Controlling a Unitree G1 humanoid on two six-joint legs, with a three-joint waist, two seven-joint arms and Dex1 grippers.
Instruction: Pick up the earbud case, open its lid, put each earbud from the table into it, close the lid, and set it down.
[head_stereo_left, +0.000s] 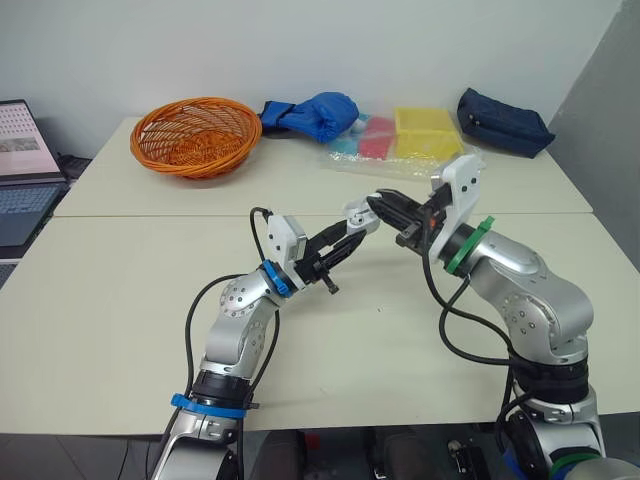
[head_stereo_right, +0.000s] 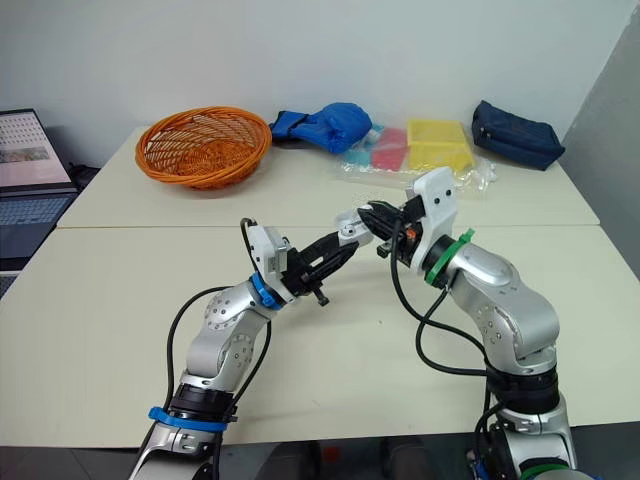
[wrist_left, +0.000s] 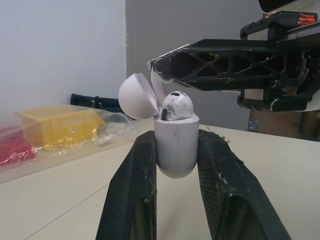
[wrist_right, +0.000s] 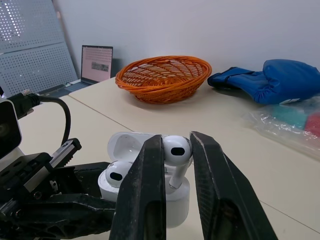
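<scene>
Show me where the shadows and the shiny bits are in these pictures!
Left eye view: soft light, only a faint shadow under the basket on the table, and the plastic bag glints. Left wrist view: the earbud case, in the left gripper, is bright on its lid and shaded below. Right wrist view: the earbud in the right gripper is evenly lit.

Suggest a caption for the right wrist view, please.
Right hand holds an earbud at the open case in the left hand.

Orange basket (head_stereo_left: 196, 160), blue mitt (head_stereo_left: 318, 113), navy pouch (head_stereo_left: 503, 122) — laptop (head_stereo_left: 25, 165) far left.
</scene>
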